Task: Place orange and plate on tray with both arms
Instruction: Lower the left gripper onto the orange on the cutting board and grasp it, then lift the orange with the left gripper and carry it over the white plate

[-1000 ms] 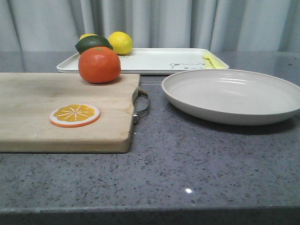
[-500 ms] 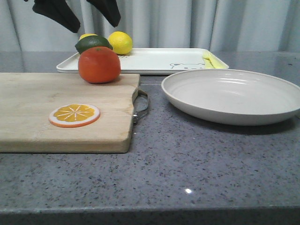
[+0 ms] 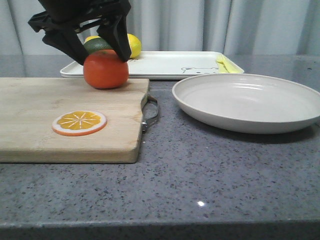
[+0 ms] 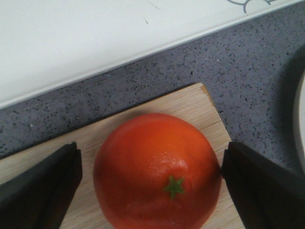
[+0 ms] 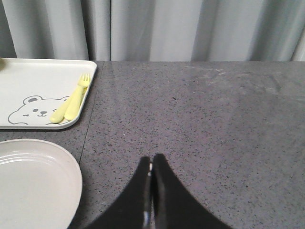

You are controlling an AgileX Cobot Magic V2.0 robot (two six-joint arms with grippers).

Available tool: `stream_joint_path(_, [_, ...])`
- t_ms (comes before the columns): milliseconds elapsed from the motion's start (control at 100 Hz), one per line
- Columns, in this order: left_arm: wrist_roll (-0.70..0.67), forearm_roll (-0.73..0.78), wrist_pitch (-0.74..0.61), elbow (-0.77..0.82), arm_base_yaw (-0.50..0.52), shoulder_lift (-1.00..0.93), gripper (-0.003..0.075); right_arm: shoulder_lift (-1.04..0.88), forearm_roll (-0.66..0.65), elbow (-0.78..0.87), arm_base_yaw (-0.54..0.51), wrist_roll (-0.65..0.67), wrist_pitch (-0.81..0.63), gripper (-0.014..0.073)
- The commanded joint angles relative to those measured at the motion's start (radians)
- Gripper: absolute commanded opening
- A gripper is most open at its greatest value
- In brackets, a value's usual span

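Observation:
The orange (image 3: 105,69) sits at the far right corner of the wooden cutting board (image 3: 45,120). My left gripper (image 3: 101,57) is open and straddles the orange from above, one finger on each side; in the left wrist view the orange (image 4: 157,169) sits between the fingers (image 4: 40,186) with a gap on the left side only. The off-white plate (image 3: 250,100) rests on the table at the right, and its edge shows in the right wrist view (image 5: 33,181). The white tray (image 3: 165,64) with the bear drawing lies behind. My right gripper (image 5: 151,162) is shut and empty, beside the plate, and is out of the front view.
An orange slice (image 3: 79,122) lies on the board. A lemon (image 3: 131,45) and a dark green fruit (image 3: 97,45) sit at the tray's left end. A yellow fork and spoon (image 5: 71,102) lie on the tray's right end. Grey curtains hang behind the table.
My left gripper has come down from above into view and now straddles the orange. The orange, plate and tray have not moved.

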Motion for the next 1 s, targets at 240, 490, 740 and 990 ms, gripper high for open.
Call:
stream_joint_path(240, [-0.003,-0.020,-0.047,-0.037,-0.008,-0.046,0.0547,0.010,-0.004,-0.038,-0.003,-0.001,-0.102,-0.0060])
stream_joint_path(490, [-0.003,-0.020,-0.047,-0.037,-0.008,-0.046,0.0341,0.010,-0.004,-0.038,-0.003,-0.001,-0.102,-0.0060])
stream_joint_path(740, [-0.001,-0.023,-0.015,-0.076,-0.018,-0.046,0.0209,0.010,-0.004,-0.038,-0.003,-0.001,-0.102,-0.0060])
stream_joint_path(990, [0.030,-0.025,-0.005,-0.168,-0.147,-0.043,0.0209,0.010,-0.004,-0.038,-0.003,-0.001,-0.103,-0.0060])
